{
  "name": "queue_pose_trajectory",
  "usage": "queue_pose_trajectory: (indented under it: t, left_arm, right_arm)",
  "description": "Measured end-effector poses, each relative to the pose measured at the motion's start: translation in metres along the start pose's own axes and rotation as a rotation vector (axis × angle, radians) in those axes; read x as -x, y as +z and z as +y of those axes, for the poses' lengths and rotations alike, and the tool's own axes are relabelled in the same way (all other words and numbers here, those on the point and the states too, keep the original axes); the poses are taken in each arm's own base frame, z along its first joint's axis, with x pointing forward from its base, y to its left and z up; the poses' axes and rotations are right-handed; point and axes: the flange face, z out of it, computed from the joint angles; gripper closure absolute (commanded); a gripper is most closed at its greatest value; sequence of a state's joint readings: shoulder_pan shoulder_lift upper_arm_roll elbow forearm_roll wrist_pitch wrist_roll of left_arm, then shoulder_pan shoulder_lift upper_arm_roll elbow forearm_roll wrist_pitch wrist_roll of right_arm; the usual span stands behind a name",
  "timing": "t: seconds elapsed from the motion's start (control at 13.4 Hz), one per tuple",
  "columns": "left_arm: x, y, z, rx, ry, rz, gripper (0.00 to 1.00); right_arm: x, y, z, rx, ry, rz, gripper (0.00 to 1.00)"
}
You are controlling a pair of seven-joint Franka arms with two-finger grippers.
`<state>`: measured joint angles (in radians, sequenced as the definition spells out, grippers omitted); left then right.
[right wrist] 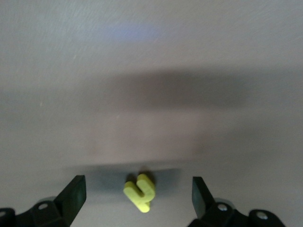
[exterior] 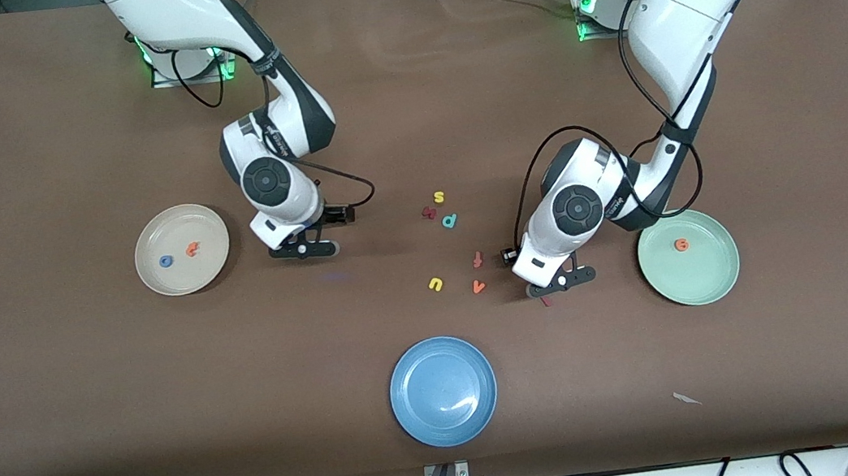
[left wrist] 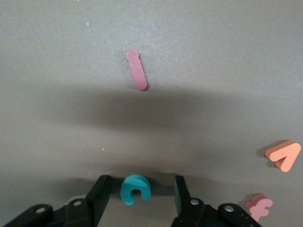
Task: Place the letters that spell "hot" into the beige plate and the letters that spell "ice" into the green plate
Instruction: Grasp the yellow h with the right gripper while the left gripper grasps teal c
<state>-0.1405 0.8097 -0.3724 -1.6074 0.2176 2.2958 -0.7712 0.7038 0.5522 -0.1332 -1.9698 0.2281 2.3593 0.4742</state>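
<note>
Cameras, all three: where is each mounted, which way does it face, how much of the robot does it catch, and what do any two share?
Front view: high across the table, facing both arms, the beige plate and green plate.
Left wrist view: looks down past the left gripper at the teal c and i.
Right wrist view: looks down past the right gripper at the yellow h.
Shared: orange v.

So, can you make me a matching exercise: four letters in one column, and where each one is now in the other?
Letters:
1. teal c
2. yellow h
3. orange e
4. blue o

Places:
A. in the beige plate
B. between the left gripper's fingers
C. in the green plate
D. between the right gripper's fingers

Pairs: 1-B, 2-D, 3-C, 4-A
</note>
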Motion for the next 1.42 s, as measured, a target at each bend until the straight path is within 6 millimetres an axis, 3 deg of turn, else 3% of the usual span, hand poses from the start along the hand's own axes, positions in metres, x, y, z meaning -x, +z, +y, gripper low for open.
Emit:
queue_pose_trajectory:
  t: [0.15,0.3,0.37,0.97,1.2,1.42]
  left_arm:
    - [0.0,0.0,-0.001,-0.01,0.007,0.006,0.5]
    - [0.0,0.0,-0.001,-0.016,0.01,0.007,0.53]
    - [0.001,0.0,-0.001,-0.017,0.011,0.007,0.53]
    - [0.001,-0.001,-0.001,-0.022,0.009,0.004,0.6]
    - [0.001,-0.001,-0.001,-0.023,0.003,0.003,0.66]
    - [0.002,-0.001,-0.001,-0.025,0.003,0.002,0.72]
  right_arm:
    - [0.004,0.011,-0.004,0.003,-0.013,-0.003,0.05]
    - [0.004,0.015,-0.004,0.004,-0.017,-0.001,0.29]
    - [0.004,0.014,-0.004,0.002,-0.02,0.003,0.35]
    - [0.004,0.006,-0.004,-0.007,-0.064,0.015,0.44]
    - [0.004,0.005,-0.004,-0.007,-0.065,0.015,0.69]
    - [0.004,0.003,-0.001,-0.007,-0.063,0.015,0.69]
